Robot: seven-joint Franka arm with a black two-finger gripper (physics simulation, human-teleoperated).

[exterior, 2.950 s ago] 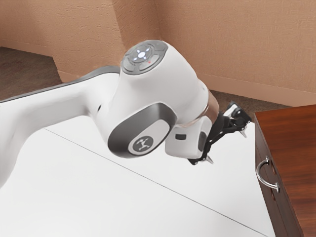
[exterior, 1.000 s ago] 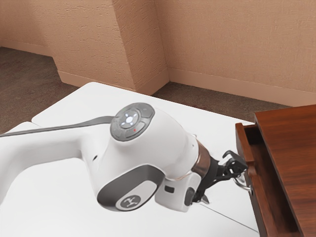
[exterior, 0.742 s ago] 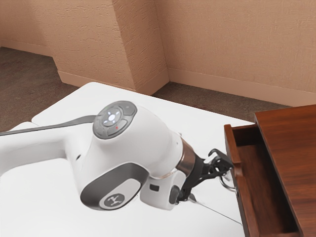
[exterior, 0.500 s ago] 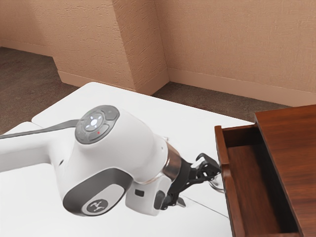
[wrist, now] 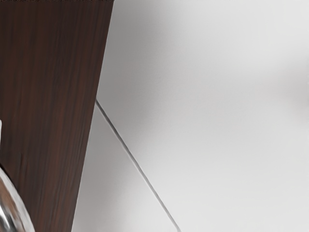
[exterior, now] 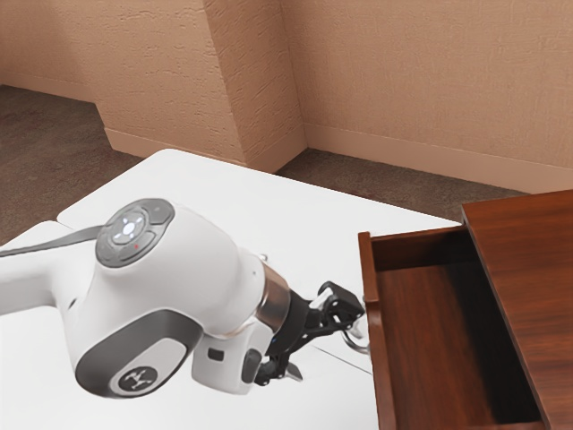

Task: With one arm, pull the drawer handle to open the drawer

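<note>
A dark wooden cabinet stands at the exterior view's right. Its top drawer is pulled far out, with a bare wooden floor inside. The drawer's front panel faces my arm and carries a curved metal handle. My black gripper is at that handle, fingers spread open, one hooked behind it. In the wrist view the dark front panel rises close beside my hand, and a blurred piece of the metal handle lies right under it.
The white table stretches under and behind my arm, with a thin seam running across it. Beige walls and a brown carpet lie beyond the table's far edge.
My arm has drawn back toward the exterior view's left, pulling the handle with one hooked finger. The drawer, shut three seconds ago, has slid steadily out of the cabinet and now stands far open.
</note>
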